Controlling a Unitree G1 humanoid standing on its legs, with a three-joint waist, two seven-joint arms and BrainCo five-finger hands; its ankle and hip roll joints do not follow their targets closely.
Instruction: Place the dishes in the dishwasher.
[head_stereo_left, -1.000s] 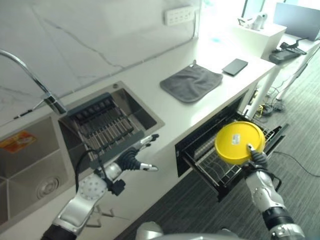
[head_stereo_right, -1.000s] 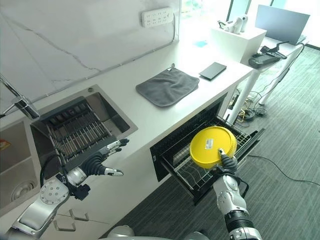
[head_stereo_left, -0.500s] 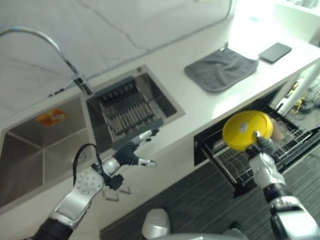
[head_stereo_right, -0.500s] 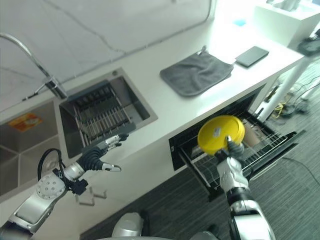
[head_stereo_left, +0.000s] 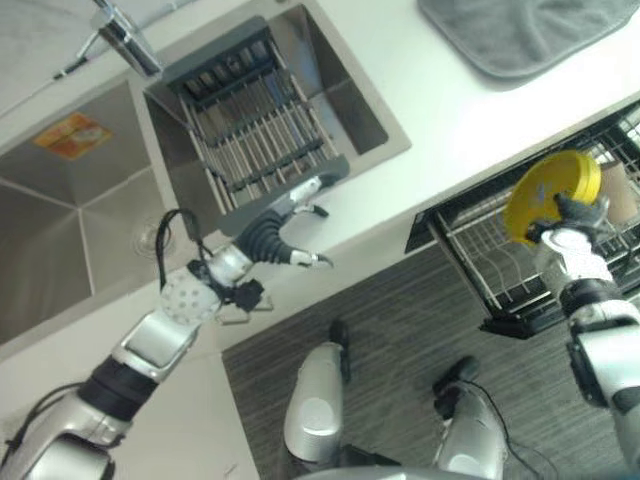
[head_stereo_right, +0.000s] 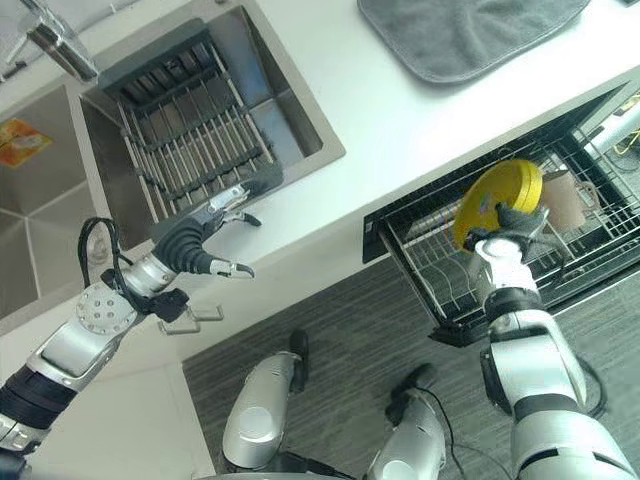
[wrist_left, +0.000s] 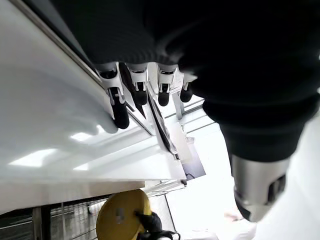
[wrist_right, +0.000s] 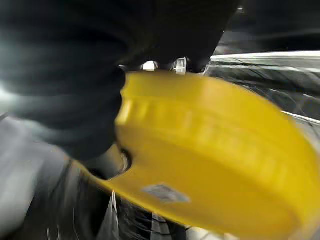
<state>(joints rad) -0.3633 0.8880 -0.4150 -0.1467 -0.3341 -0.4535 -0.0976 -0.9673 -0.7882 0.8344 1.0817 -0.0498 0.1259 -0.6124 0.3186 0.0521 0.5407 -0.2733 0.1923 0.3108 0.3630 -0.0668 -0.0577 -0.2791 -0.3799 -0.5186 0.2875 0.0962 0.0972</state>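
My right hand (head_stereo_left: 577, 214) is shut on the rim of a yellow plate (head_stereo_left: 549, 193), which stands nearly on edge, underside towards me, over the pulled-out wire rack (head_stereo_right: 432, 262) of the open dishwasher. The right wrist view has the plate (wrist_right: 215, 150) close up against the dark hand cover, rack wires behind it. A brownish cup (head_stereo_right: 566, 196) lies in the rack just right of the plate. My left hand (head_stereo_left: 277, 236) hovers open at the white counter's front edge (head_stereo_left: 370, 225) by the sink, holding nothing; its straight fingers (wrist_left: 119, 107) run along the counter.
A dark dish drainer (head_stereo_left: 253, 125) sits in the steel sink (head_stereo_left: 90, 220), with the faucet (head_stereo_left: 122, 30) behind it. A grey cloth (head_stereo_right: 470, 30) lies on the counter above the dishwasher. Dark carpet floor (head_stereo_left: 400, 330) lies in front of the counter.
The camera has tipped downward and the whole picture shifted. The right hand has turned the plate more on edge and brought it down closer to the rack. The left hand keeps its pose.
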